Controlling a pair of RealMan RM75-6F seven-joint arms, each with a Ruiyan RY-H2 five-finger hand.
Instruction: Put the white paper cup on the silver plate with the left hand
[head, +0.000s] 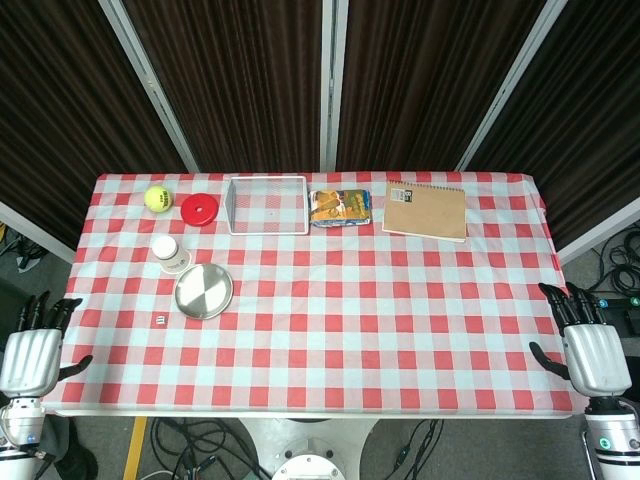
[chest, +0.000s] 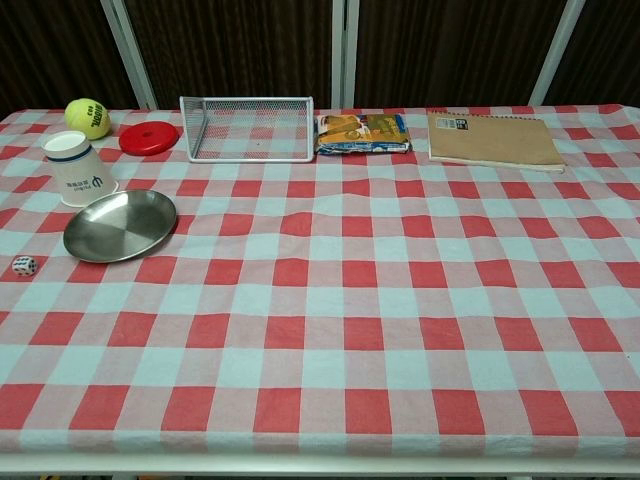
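The white paper cup (head: 170, 254) (chest: 78, 169) stands upside down on the checked cloth at the left, just behind the silver plate (head: 203, 291) (chest: 119, 225). The plate lies bare, touching or nearly touching the cup's base. My left hand (head: 34, 350) hangs at the table's near left corner, fingers apart and holding nothing, well in front and left of the plate. My right hand (head: 588, 345) sits at the near right corner, likewise spread and holding nothing. Neither hand shows in the chest view.
A small white die (head: 158, 320) (chest: 24, 265) lies to the left of the plate. Along the back stand a tennis ball (head: 157, 199), a red disc (head: 200, 209), a white wire basket (head: 268, 205), a snack packet (head: 340, 208) and a brown notebook (head: 426, 210).
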